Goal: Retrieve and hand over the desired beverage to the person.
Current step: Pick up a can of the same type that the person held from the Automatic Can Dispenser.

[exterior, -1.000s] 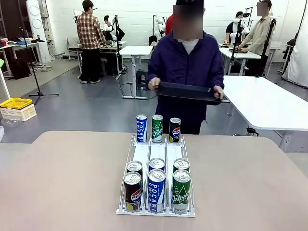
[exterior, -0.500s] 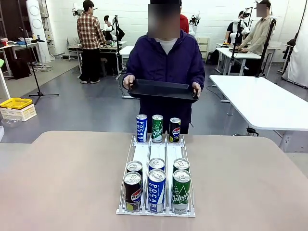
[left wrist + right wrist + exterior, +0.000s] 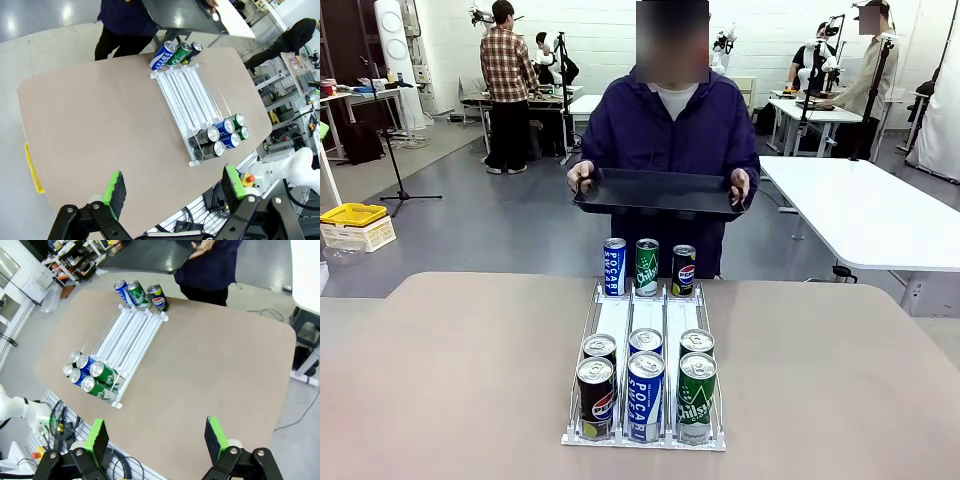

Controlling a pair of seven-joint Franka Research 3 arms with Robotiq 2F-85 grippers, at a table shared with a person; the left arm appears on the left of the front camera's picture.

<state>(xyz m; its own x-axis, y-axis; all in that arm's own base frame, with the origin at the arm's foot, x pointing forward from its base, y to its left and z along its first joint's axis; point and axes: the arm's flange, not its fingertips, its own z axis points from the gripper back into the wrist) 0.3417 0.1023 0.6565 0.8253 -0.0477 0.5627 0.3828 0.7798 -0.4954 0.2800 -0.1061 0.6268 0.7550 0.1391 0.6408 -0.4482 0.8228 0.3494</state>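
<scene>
A white wire rack (image 3: 645, 315) stands mid-table with beverage cans. At its far end are a blue Pocari can (image 3: 614, 266), a green Chilsung can (image 3: 647, 266) and a dark Pepsi can (image 3: 684, 270). At its near end, two rows hold Pepsi (image 3: 596, 398), Pocari (image 3: 645, 395) and Chilsung (image 3: 696, 398). The person (image 3: 665, 125) stands behind the rack holding a black tray (image 3: 660, 192) in both hands at chest height. High over the table, my left gripper (image 3: 174, 187) and right gripper (image 3: 156, 436) are open and hold nothing. The rack (image 3: 182, 95) (image 3: 127, 337) lies far below both.
The tan table (image 3: 450, 370) has bare surface on both sides of the rack. Behind the person are a white table (image 3: 880, 210) at right, a yellow crate (image 3: 355, 215) on the floor at left, and other people at benches.
The person has stepped from right of the rack to directly behind it. The cans and both grippers have not changed.
</scene>
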